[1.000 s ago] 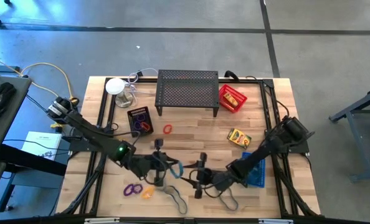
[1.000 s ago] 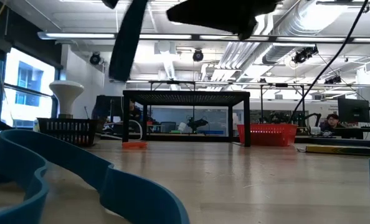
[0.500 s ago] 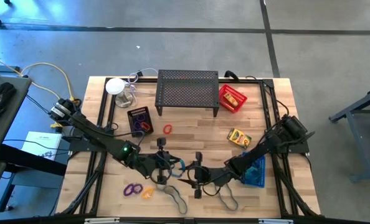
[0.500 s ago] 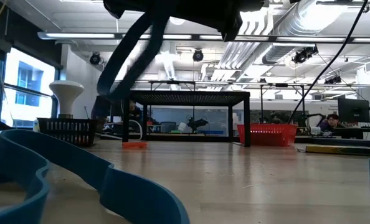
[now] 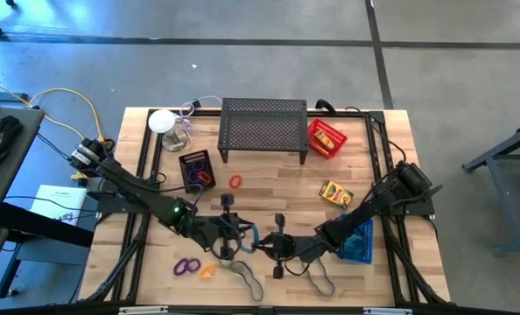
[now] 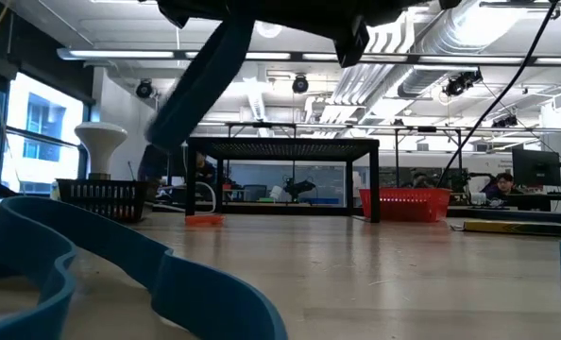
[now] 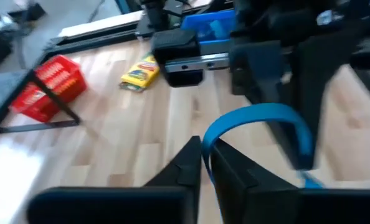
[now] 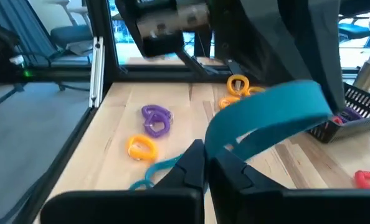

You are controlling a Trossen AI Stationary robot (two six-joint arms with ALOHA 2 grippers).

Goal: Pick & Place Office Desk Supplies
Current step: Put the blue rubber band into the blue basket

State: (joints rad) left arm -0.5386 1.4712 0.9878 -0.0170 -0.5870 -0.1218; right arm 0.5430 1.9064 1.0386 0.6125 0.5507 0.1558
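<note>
High view: left gripper [image 5: 235, 234] and right gripper [image 5: 269, 248] meet at the table's front middle, both on a blue band [image 5: 250, 236] lifted between them. Purple rings [image 5: 186, 265] and orange ring [image 5: 208, 272] lie near the front left, yellow box [image 5: 335, 192] and blue tray [image 5: 359, 239] to the right.

Low view: band [image 6: 197, 87] hangs slanted from dark grippers above the table [image 6: 375, 274].

Left wrist view: fingers [image 7: 188, 163] pinched together on the band [image 7: 260, 121].

Right wrist view: fingers [image 8: 191, 163] clamped together on the band [image 8: 269, 118].
</note>
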